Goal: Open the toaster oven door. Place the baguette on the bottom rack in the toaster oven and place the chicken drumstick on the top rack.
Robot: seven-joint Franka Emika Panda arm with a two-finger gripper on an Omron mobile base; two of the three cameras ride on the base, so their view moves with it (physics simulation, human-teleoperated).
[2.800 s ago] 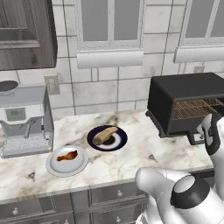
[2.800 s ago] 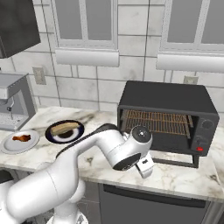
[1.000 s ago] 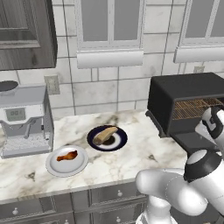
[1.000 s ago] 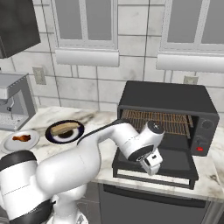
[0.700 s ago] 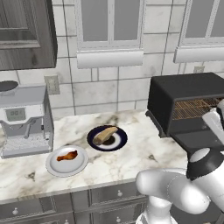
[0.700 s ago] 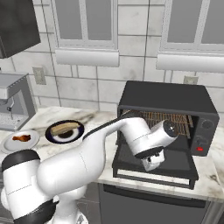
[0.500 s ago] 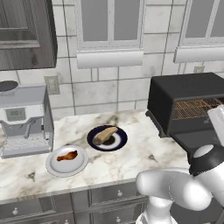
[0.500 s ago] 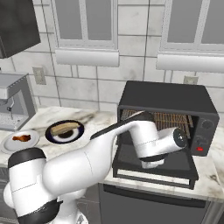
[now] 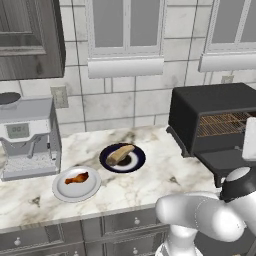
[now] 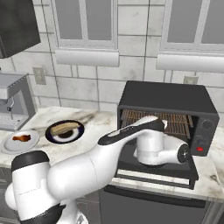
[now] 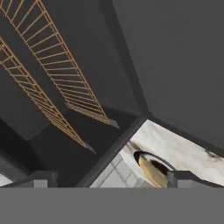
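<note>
Hand (image 11: pixel 109 177) now spread apart, moved up before toaster oven (image 10: pixel 168 105); door (image 10: pixel 155 168) down.

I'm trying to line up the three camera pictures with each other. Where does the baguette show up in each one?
Left base view: the baguette lies on the dark plate, centre of the counter.
Right base view: baguette on the same plate, left of the middle.
Hand view: its tan end pokes up at the bottom, right of centre.
Shared landmark: the toaster oven, door down.
</note>
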